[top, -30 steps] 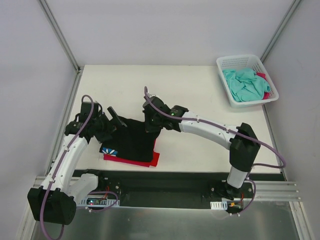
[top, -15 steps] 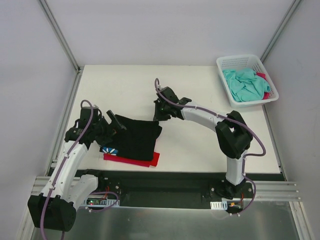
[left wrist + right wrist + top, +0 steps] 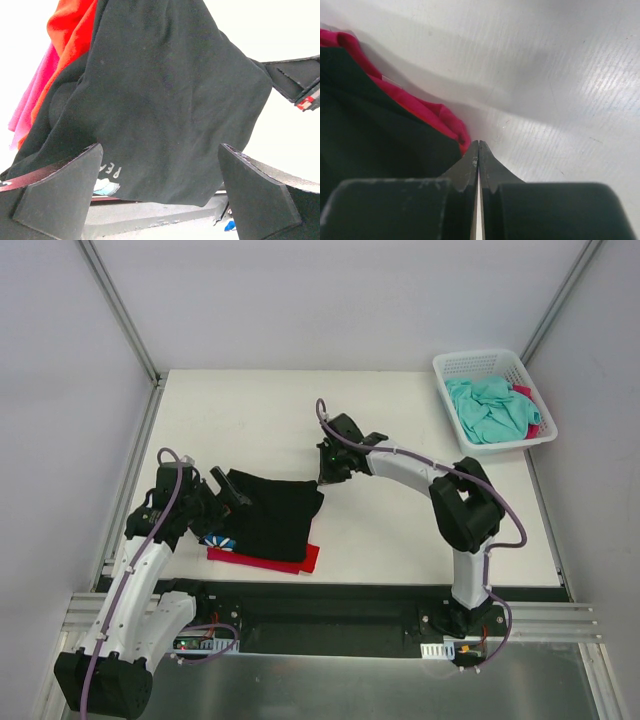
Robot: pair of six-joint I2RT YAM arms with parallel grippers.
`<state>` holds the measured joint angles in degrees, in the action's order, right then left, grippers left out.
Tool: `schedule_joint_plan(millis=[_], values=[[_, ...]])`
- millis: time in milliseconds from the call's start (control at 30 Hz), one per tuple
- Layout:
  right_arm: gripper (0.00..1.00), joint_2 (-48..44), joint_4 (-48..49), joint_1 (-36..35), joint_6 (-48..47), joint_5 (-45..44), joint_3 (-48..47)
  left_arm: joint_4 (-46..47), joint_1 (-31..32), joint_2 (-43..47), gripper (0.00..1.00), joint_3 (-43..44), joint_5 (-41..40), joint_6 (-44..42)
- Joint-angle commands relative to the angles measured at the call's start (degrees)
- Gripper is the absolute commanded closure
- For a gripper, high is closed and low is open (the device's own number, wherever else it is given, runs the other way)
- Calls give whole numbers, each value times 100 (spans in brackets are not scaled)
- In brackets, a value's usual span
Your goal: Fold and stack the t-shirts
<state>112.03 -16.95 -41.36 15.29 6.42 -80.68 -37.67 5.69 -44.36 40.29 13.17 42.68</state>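
Starting at the left, we saw that the left gripper (image 3: 226,490) had drawn back a little toward its own side since a second before. Its jaws stood spread wide at the left edge of the black t-shirt (image 3: 275,512), holding nothing. In the left wrist view the two fingers (image 3: 60,190) framed the dark cloth without touching it.

The black t-shirt lay folded on top of the red t-shirt (image 3: 303,561) near the front edge of the table (image 3: 400,530), with a strip of its blue print (image 3: 218,538) showing at the lower left. Pink cloth (image 3: 27,107) peeked out beside the red in the left wrist view.

The right gripper (image 3: 327,472), which had been over the black t-shirt's far right corner a second earlier, had pulled off to the right. It now sat just beside that corner, fingers pressed together and empty (image 3: 478,147).

At the far right, the basket (image 3: 450,365) had not changed. It held the teal t-shirt (image 3: 488,408) and a pink one (image 3: 530,402).
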Motion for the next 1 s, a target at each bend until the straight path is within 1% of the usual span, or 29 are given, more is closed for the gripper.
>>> schedule_joint_plan(millis=[0,100,167,267,300,367,467,533,667,900,967], values=[[99,-567,-633,23,-386,-272,-658,-214,46,-20,1,162,-25,101],[99,-945,-976,49,-500,-483,-835,-276,55,-29,2,399,89,136],[99,-1173,-1117,84,-536,-597,-817,-355,116,-55,3,540,20,118],[99,-1560,-1258,137,-501,-545,-660,-557,423,-178,4,708,-428,57],[99,-1753,-1258,155,-483,-536,-598,-679,659,-248,5,708,-734,39],[99,-1929,-1258,155,-457,-501,-371,-733,897,-494,6,656,-1034,48],[99,-2255,-1241,164,-378,-475,-106,-742,1407,-758,9,375,-1517,206],[99,-2517,-1101,155,-316,-396,254,-733,1731,-1003,9,146,-1903,355],[99,-2826,-924,155,-202,-308,720,-566,2128,-1548,10,-39,-2406,601],[99,-2967,-906,164,-184,-229,1019,66,2480,-2848,8,-320,-2460,873],[99,-2976,-906,164,-193,-202,1028,189,2533,-3016,8,-338,-2442,909]])
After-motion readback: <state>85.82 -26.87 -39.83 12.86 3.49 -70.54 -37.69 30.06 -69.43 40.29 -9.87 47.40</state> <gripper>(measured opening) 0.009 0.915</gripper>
